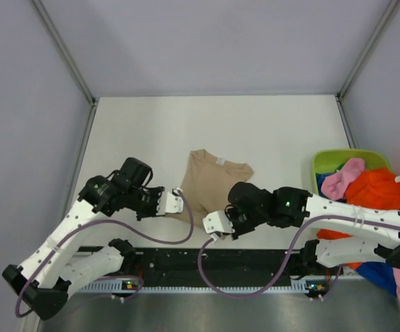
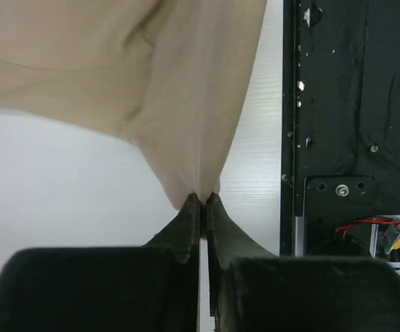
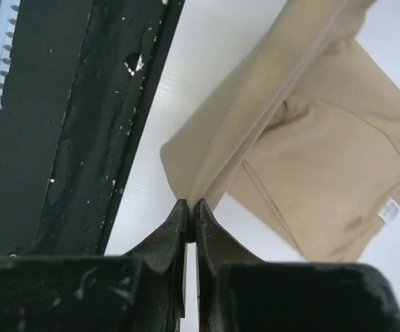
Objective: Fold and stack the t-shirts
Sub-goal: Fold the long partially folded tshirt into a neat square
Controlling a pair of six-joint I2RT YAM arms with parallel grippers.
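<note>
The tan t-shirt (image 1: 214, 181) lies partly folded in the middle of the table. My left gripper (image 1: 177, 203) is shut on its near left corner; the left wrist view shows the tan cloth (image 2: 186, 104) pinched at the fingertips (image 2: 189, 207). My right gripper (image 1: 214, 225) is shut on its near right corner; the right wrist view shows the cloth (image 3: 311, 138) pulled up into a taut fold from the fingertips (image 3: 180, 211). The orange t-shirt (image 1: 380, 194), the pink t-shirt (image 1: 342, 181) and a bit of the blue t-shirt (image 1: 374, 273) are piled at the right.
A lime-green basket (image 1: 324, 160) holds the pile of shirts at the table's right edge. A black rail (image 1: 214, 261) runs along the near edge, also in the left wrist view (image 2: 345, 104). Grey walls enclose the table on three sides.
</note>
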